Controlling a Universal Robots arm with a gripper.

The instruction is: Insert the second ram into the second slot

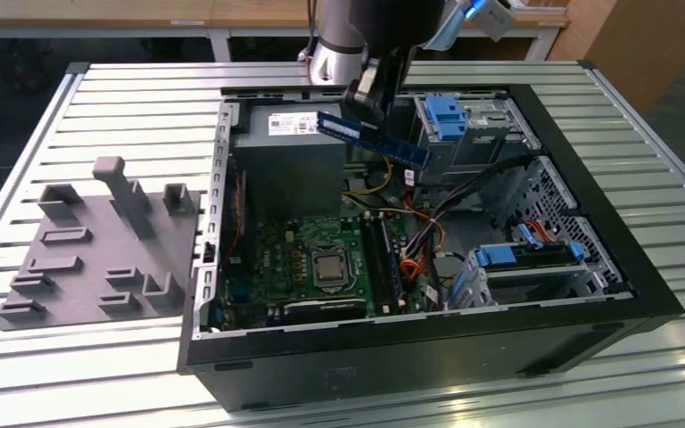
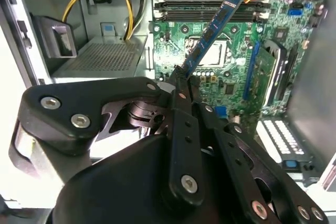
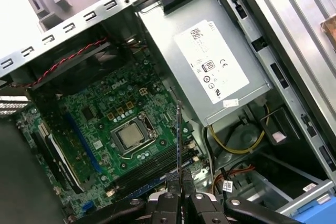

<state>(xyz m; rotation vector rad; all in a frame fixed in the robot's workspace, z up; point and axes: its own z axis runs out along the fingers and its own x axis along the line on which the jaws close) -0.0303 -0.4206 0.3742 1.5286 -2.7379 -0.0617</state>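
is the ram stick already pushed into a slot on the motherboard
No, the gripper holds the second ram in the air, well above the motherboard.

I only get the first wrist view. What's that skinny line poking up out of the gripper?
Observer: That's the second ram, edge-on to you. The exterior view shows its flat side: a long, thin blue stick.
Operator: Is it plugged in yet?
Observer: No. In the exterior view it hangs tilted in the air, apart from the memory slots on the green board.
Operator: How much of it is grabbed?
Observer: In the exterior view the gripper pinches just the middle.
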